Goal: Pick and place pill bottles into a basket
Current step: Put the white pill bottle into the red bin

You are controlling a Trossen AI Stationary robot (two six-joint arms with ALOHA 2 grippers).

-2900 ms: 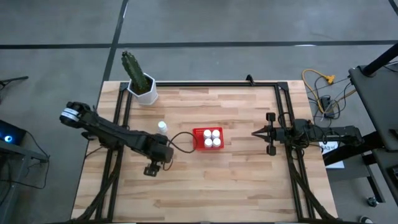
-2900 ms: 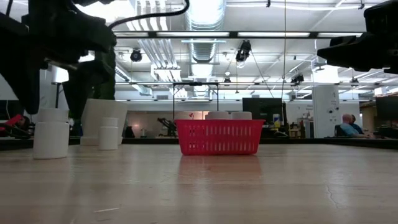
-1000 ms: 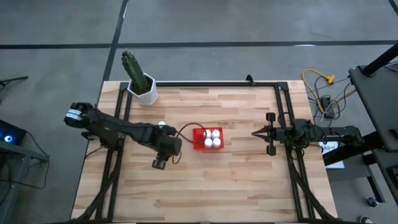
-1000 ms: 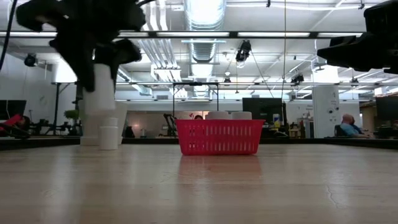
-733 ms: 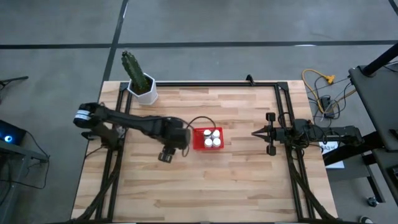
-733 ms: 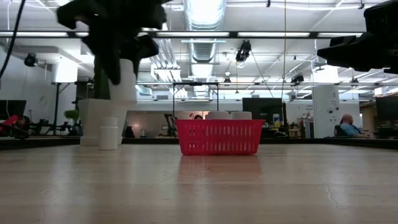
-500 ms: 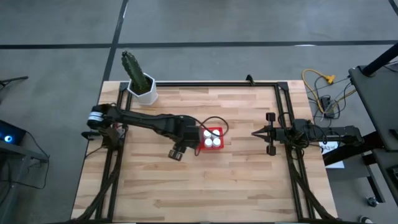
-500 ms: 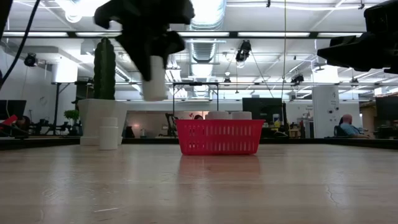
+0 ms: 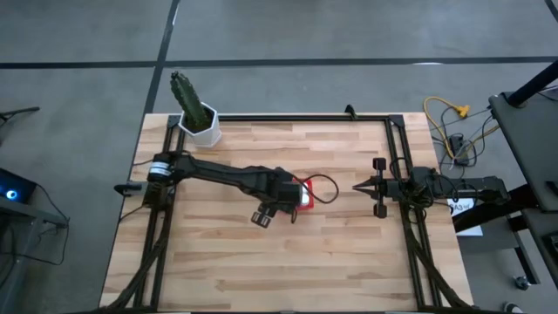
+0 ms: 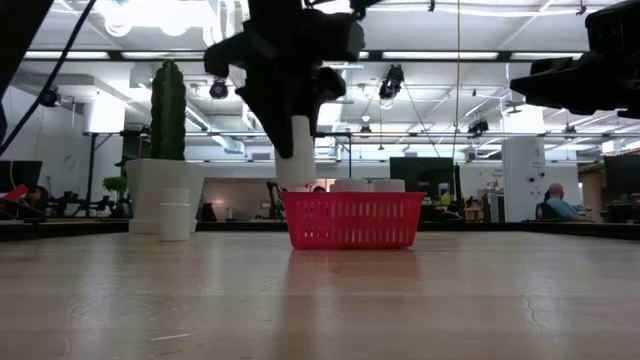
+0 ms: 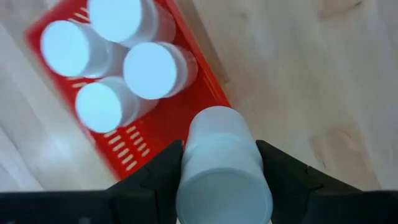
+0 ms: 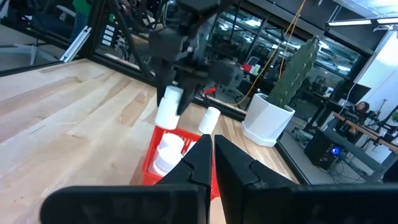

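Bottle going to the basket

The left gripper (image 11: 219,180) is holding a small white plastic pill bottle (image 11: 221,167) upright over the red plastic mesh basket (image 11: 163,121), so it drops in straight.

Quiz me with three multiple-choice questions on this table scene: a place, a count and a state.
1. Where is the held pill bottle?
A. above the red basket's end
B. beside the cactus pot
C. on the floor

2. How many bottles sit inside the basket?
A. one
B. four
C. six

3. The left gripper is:
A. empty
B. parked at the table edge
C. gripping a bottle

Answers: 1 A, the low view shows it over the basket's rim. 2 B, the left wrist view shows four caps. 3 C, its jaws flank the bottle.
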